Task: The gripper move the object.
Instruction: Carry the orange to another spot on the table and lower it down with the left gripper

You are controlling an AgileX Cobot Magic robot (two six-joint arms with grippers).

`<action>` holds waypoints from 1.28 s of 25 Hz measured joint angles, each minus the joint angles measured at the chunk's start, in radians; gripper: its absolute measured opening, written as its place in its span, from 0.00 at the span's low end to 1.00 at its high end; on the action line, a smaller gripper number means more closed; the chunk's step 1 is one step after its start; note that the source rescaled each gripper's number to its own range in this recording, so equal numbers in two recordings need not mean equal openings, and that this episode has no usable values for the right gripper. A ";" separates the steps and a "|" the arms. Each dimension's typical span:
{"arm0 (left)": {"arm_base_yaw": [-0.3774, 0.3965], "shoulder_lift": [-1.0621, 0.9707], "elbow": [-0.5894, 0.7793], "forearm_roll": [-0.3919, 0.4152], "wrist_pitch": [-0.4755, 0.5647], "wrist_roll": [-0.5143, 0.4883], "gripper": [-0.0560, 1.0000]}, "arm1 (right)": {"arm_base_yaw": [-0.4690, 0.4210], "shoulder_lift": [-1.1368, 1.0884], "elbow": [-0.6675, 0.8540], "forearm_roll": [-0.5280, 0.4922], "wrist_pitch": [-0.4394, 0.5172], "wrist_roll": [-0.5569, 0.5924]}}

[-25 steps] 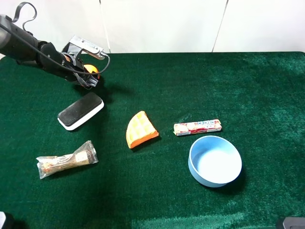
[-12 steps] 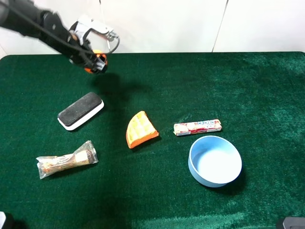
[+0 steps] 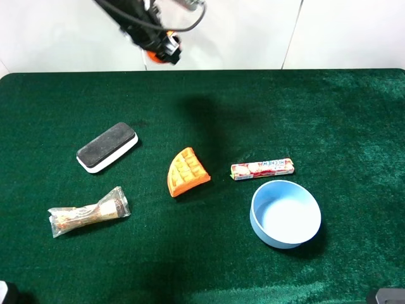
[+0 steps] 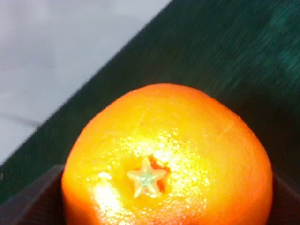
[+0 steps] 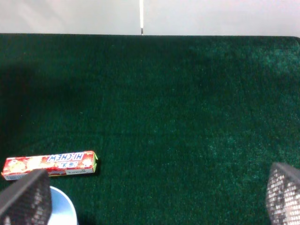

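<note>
Exterior high view: left gripper [image 3: 163,47] pinches the mandarin [image 3: 153,56] high over the green table [image 3: 354,114] far edge; right gripper [image 5: 154,194] jaws spread

On the green tabletop [image 3: 354,114], a black-and-white eraser [image 3: 107,147] lies near a clear wrapped packet [image 3: 88,211], an orange waffle wedge [image 3: 187,172] sits centrally, and a candy stick [image 3: 262,168] lies just beside a light-blue bowl [image 3: 278,240].

Brightly, evenly lit from above (soft shadows only). Glaring white around the dimple of the object [image 4: 164,154] in the left wrist view, blurred behind it. Sheened pale across the green cloth [image 3: 354,107] toward the right.
</note>
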 joint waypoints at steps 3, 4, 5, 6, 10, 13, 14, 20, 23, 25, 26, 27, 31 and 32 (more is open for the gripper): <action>-0.045 0.000 -0.048 -0.011 0.011 0.000 0.05 | 0.000 0.000 0.000 0.000 0.000 0.000; -0.058 0.000 -0.062 -0.014 0.012 0.000 0.05 | 0.000 0.000 0.000 0.000 0.000 0.000; -0.075 0.000 -0.073 -0.020 0.014 0.000 0.05 | 0.000 0.000 0.000 0.000 0.000 0.000; -0.092 0.000 -0.081 -0.020 0.014 0.000 0.05 | 0.000 0.000 0.000 0.000 0.000 0.000; -0.152 0.022 -0.136 -0.025 0.026 0.000 0.05 | 0.000 0.000 0.000 0.000 0.000 0.000; -0.194 0.070 -0.198 -0.035 0.035 0.000 0.05 | 0.000 0.000 0.000 0.000 0.000 0.000; -0.207 0.088 -0.221 -0.037 0.038 0.000 0.05 | 0.000 0.000 0.000 0.000 0.000 0.000; -0.290 0.212 -0.366 -0.043 0.070 0.001 0.05 | 0.000 0.000 0.000 0.000 0.000 0.000; -0.323 0.267 -0.424 -0.044 0.083 0.002 0.05 | 0.000 0.000 0.000 0.001 0.000 0.000; -0.340 0.299 -0.450 -0.044 0.085 0.002 0.05 | 0.000 0.000 0.000 0.001 0.000 0.000; -0.348 0.316 -0.462 -0.044 0.085 0.002 0.05 | 0.000 0.000 0.000 0.001 0.000 0.000; -0.356 0.333 -0.473 -0.044 0.086 0.002 0.05 | 0.000 0.000 0.000 0.001 0.000 0.000; -0.380 0.393 -0.498 -0.044 0.085 0.003 0.05 | 0.000 0.000 0.000 0.001 0.000 0.000; -0.384 0.404 -0.500 -0.044 0.085 0.004 0.05 | 0.000 0.000 0.000 0.001 0.000 0.000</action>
